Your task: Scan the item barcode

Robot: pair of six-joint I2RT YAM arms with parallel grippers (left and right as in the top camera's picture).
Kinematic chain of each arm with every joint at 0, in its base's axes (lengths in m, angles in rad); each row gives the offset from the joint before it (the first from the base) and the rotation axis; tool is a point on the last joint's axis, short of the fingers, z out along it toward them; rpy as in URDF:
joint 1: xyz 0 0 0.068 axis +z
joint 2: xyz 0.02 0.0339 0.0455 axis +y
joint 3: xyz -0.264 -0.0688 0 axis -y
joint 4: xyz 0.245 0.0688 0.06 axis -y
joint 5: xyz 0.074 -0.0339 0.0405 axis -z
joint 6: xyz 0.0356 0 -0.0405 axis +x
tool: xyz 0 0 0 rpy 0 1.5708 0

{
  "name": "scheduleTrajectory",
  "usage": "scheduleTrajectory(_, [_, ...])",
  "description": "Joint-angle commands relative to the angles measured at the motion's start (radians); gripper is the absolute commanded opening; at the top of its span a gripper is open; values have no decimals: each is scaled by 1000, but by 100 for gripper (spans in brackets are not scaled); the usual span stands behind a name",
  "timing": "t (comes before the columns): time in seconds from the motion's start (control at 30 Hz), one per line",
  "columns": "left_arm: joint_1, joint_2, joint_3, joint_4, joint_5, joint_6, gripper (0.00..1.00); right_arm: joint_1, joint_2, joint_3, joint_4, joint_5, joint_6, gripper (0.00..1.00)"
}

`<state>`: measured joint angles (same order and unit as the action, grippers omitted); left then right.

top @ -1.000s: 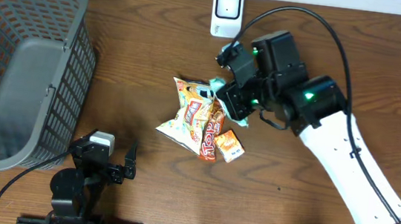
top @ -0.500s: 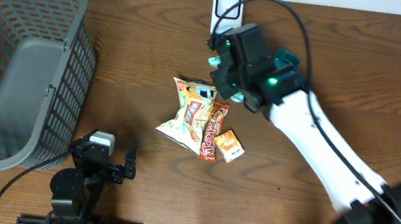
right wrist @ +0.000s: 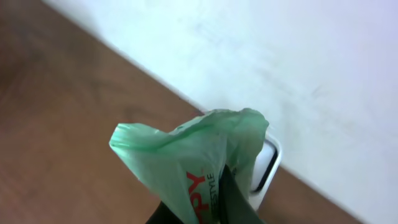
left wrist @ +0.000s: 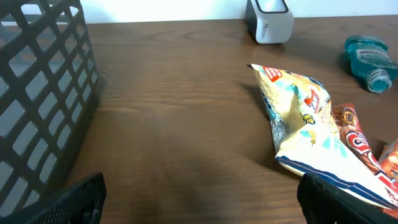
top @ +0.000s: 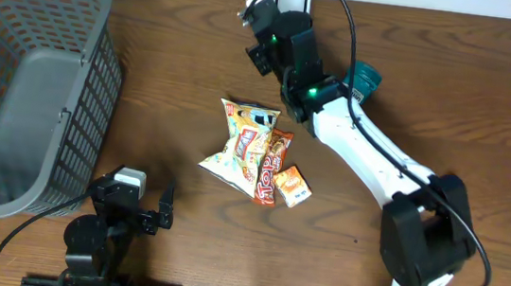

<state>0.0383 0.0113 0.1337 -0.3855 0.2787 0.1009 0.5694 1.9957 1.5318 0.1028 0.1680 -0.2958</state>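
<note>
Right claw [right wrist: 208, 204]: dark fingers pressed together, pinching the lower edge of a thin, crinkled green packet [right wrist: 186, 155] of soft plastic film with red lettering. The packet stands up directly above the fingers. Just beyond it is the scanner [right wrist: 266, 167], white with rounded corners. Left claw [left wrist: 205, 202]: fingers spread wide, nothing between them. Glossy snack bags [left wrist: 298, 118] lie ahead to its right.

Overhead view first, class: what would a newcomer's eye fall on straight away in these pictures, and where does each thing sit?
The white right arm stretches across to the scanner at the table's far edge, its jaws shut on a green packet. A pile of bright snack packets lies mid-table. A big grey basket fills the left side.
</note>
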Motion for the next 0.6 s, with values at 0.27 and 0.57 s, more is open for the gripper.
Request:
scheduleTrajectory(0.27, [2, -1, -14, -24, -3, -9, 98, -56, 238, 151, 203, 43, -193, 1])
scheduleTrajectory(0.57, [2, -1, -14, -24, -3, -9, 98, -93, 504, 569, 96, 43, -233, 1])
